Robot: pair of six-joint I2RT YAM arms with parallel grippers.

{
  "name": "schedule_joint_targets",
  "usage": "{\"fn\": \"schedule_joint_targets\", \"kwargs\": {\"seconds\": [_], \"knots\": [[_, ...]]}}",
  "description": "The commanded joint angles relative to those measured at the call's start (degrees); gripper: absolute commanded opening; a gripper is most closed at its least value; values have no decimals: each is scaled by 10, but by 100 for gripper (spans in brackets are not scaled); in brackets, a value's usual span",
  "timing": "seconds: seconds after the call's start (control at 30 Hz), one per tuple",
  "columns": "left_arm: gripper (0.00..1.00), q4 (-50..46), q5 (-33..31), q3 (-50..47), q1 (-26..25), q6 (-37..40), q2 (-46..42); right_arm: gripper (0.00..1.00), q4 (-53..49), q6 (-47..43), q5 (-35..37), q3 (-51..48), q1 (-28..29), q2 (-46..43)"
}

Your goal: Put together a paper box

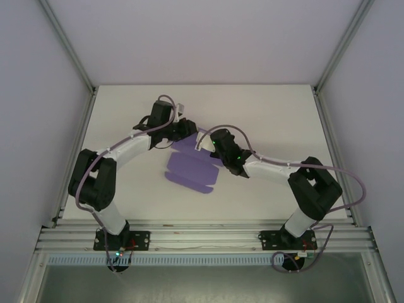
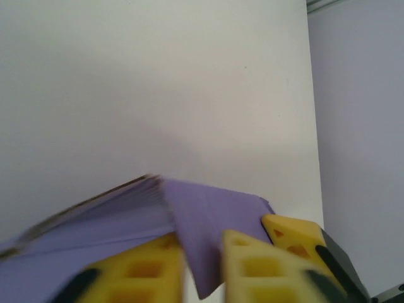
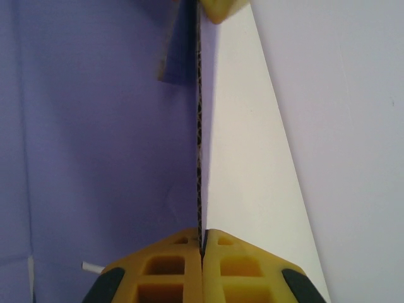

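Top external view: purple thin-card paper box (image 1: pixel 192 167), a die-cut blank, lying mid-table on the white tabletop (image 1: pixel 271 113) between the two arms. Seen from the left wrist, left gripper (image 2: pixel 201 238) at the blank's far edge, yellow fingers (image 2: pixel 145 265) narrowly apart with a pointed purple flap running down between them; impossible to tell whether pinched or merely straddled. Seen from the right wrist, right gripper (image 3: pixel 202 247) clamped tight on the card's thin edge, the other arm's yellow fingertip (image 3: pixel 218 9) just beside that same edge farther along.
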Motion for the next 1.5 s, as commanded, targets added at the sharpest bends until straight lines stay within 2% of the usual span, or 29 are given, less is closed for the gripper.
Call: {"fn": "schedule_joint_targets", "kwargs": {"seconds": [0.0,0.1,0.13,0.27,0.37,0.5,0.67,0.73,0.8,0.93,1.03,1.17,1.2,1.23,1.47], "knots": [[58,-32,-44,-30,-1,79,-61,0,-1,19,2,-4,2,-30],[92,-73,-131,-66,0,123,-127,0,-18,38,-24,-13,-7,-53],[100,-91,-161,-77,0,139,-147,0,-32,47,-41,-15,-14,-63],[100,-105,-210,-139,22,155,-223,0,-76,71,-92,-20,-41,-94],[100,-78,-207,-204,75,136,-266,0,-94,82,-131,-27,-61,-116],[100,3,-141,-268,148,125,-275,0,-131,107,-216,-27,-89,-140],[99,145,-8,-297,158,152,-243,0,-162,126,-306,-20,-122,-143],[95,173,10,-299,158,157,-226,0,-167,140,-350,-14,-145,-137],[90,217,61,-310,158,167,-215,0,-169,153,-387,-4,-166,-130],[82,274,117,-326,158,157,-205,0,-168,156,-404,5,-177,-123],[71,281,123,-321,158,145,-182,0,-162,165,-428,7,-182,-120],[57,335,173,-323,156,124,-150,0,-154,176,-435,10,-188,-113],[49,336,172,-321,153,126,-145,0,-155,179,-435,12,-188,-111],[46,332,170,-319,151,130,-141,0,-156,181,-438,14,-190,-110],[32,376,179,-313,124,135,-114,0,-155,192,-458,16,-193,-101]]}}
